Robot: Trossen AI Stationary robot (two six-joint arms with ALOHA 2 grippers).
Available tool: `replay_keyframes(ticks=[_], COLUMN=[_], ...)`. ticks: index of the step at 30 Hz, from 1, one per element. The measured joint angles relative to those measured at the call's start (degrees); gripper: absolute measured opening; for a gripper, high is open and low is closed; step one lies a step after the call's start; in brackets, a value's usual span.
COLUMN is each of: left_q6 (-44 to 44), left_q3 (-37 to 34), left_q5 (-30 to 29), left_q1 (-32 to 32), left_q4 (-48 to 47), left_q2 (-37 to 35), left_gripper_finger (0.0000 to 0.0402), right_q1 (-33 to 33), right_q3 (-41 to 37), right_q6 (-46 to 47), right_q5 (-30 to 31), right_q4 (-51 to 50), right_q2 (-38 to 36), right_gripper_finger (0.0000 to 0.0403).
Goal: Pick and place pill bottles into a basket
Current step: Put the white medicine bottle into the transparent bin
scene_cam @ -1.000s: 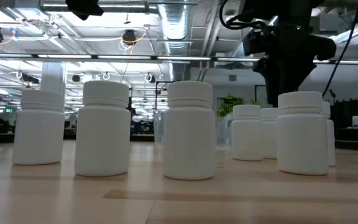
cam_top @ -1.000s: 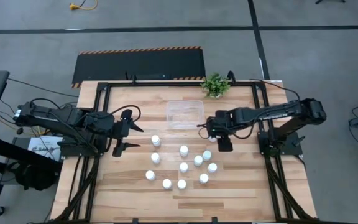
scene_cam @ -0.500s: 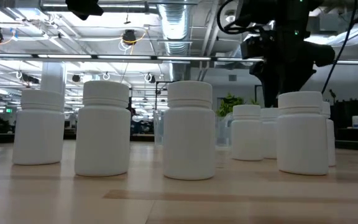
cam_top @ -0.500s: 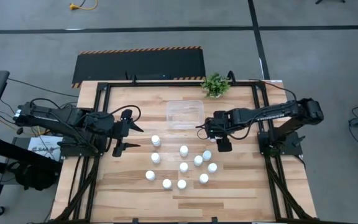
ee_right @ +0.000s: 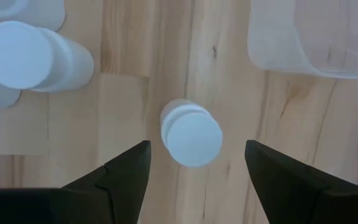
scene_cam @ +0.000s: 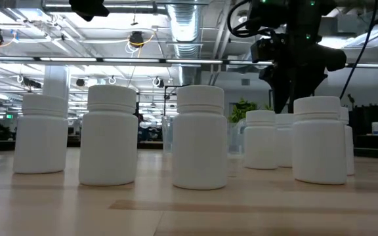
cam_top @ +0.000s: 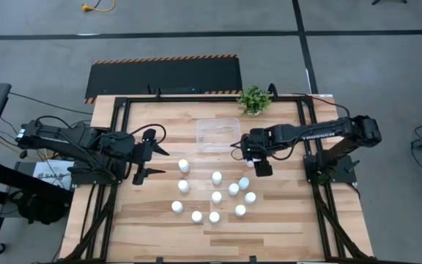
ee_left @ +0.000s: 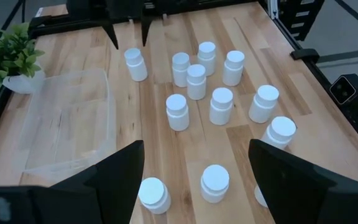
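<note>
The high view looks straight down on the whole table. The low view sits at tabletop level, close in front of the pill bottles. Both wrist views look down on those same bottles, the right one nearest

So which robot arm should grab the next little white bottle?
The right one, probably. The right gripper hangs open over a pill bottle beside the basket. The left gripper waits, open, near the table's left edge.
</note>
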Motion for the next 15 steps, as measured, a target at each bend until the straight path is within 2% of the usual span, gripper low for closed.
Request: replay_keyframes(ticks=[15], left_q6=[0.0], left_q3=[0.0], left_q5=[0.0], left_q1=[0.01], left_q4=[0.0], left_q2=[0.0], left_gripper_finger=[0.0279], right_q1=[-0.74], right_q3=[0.0], right_q6=[-3.58], right_q5=[-1.07], right_q4=[0.24], right_q2=[0.0], right_gripper_finger=[0.0256])
